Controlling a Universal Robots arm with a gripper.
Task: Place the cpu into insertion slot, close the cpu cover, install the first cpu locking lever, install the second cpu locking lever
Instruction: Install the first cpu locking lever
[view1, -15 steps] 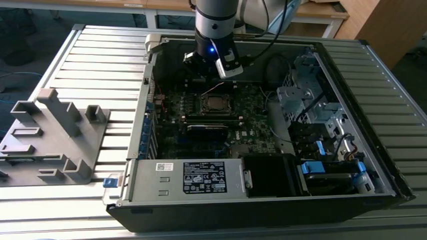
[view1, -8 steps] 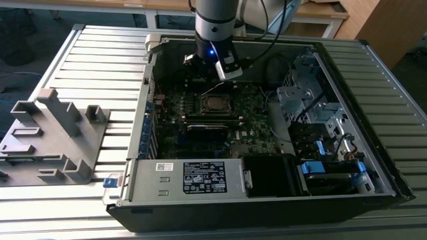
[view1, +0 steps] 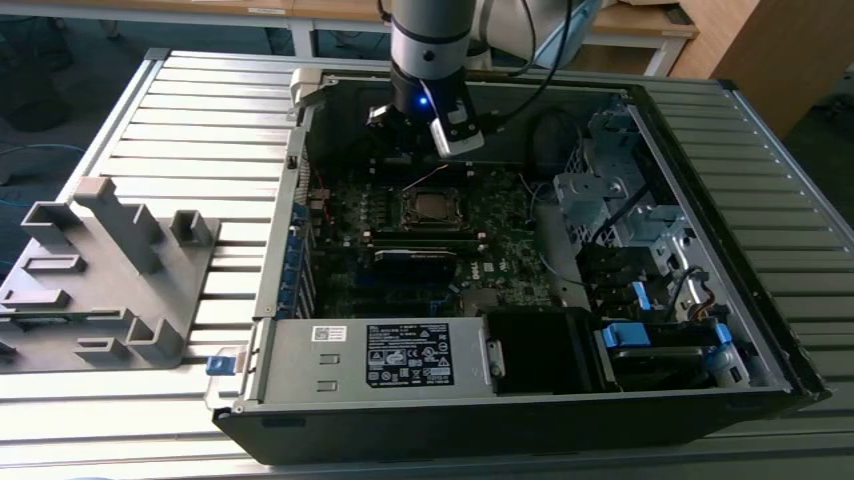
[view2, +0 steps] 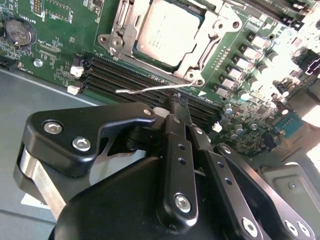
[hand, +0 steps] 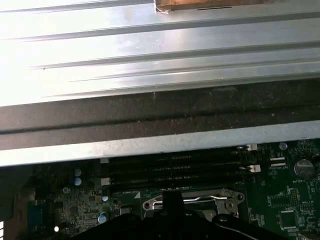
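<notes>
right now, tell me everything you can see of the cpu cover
The thin silvery square metal cpu cover lies flat on the socket, its cut-out window framing the dull grey square cpu. It looks like shiny stamped steel. A thin wire lever sticks out from one corner along the long black memory slots. The shut black claw hovers beside that lever, not touching the cover.

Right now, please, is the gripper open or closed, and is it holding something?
Gripper: closed, holding nothing, its tip just beside the thin locking lever.
</notes>
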